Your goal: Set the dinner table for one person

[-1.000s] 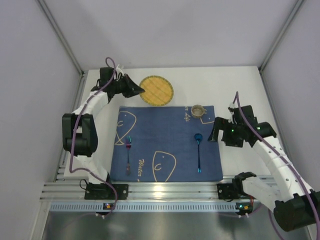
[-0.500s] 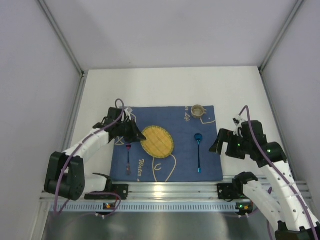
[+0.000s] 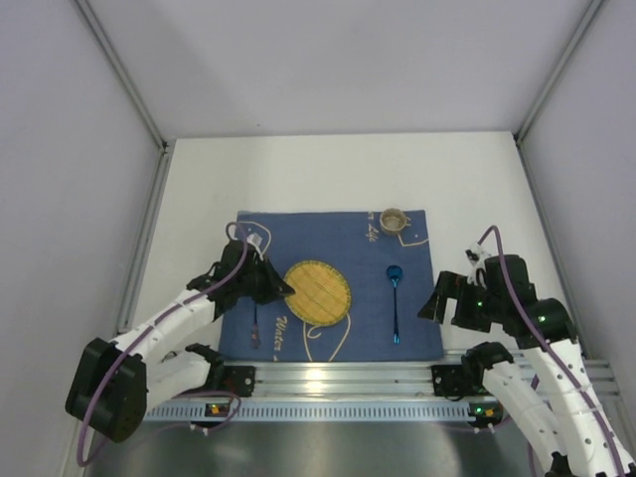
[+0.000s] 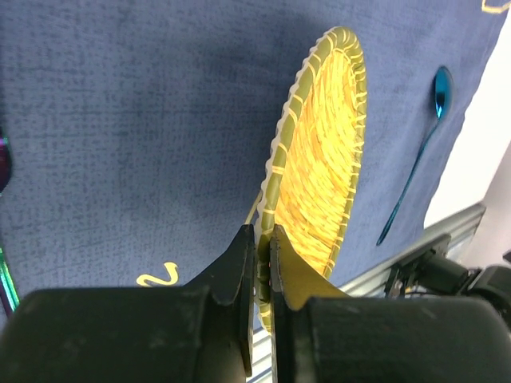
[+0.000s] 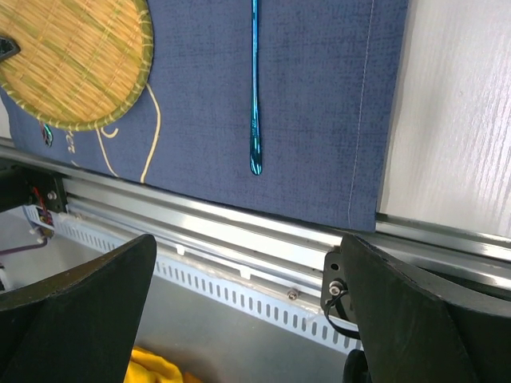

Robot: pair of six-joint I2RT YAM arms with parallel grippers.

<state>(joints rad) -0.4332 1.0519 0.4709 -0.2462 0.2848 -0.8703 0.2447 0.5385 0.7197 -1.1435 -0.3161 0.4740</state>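
A round yellow woven plate point(image 3: 320, 292) is over the middle of the dark blue placemat point(image 3: 338, 246), which lies on the white dinner table point(image 3: 298, 174). My left gripper point(image 3: 285, 289) is shut on the plate's left rim; in the left wrist view the fingers point(image 4: 243, 259) pinch the rim of the plate point(image 4: 327, 152). Whether the plate rests on the cloth I cannot tell. A blue spoon point(image 3: 395, 300) lies right of the plate and a purple fork point(image 3: 255, 316) lies left of it. My right gripper point(image 3: 444, 301) stands open over the placemat's near right corner, holding nothing.
A small metal cup point(image 3: 395, 219) stands at the placemat's far right corner. The aluminium rail point(image 3: 328, 378) runs along the near edge, just below the right gripper point(image 5: 247, 239). Something yellow point(image 5: 148, 371) lies below the rail. Frame posts stand at the back corners.
My left arm has carried the woven plate from the bare table behind the placemat down onto the placemat's middle. My right arm has drawn back toward the near edge, still open.
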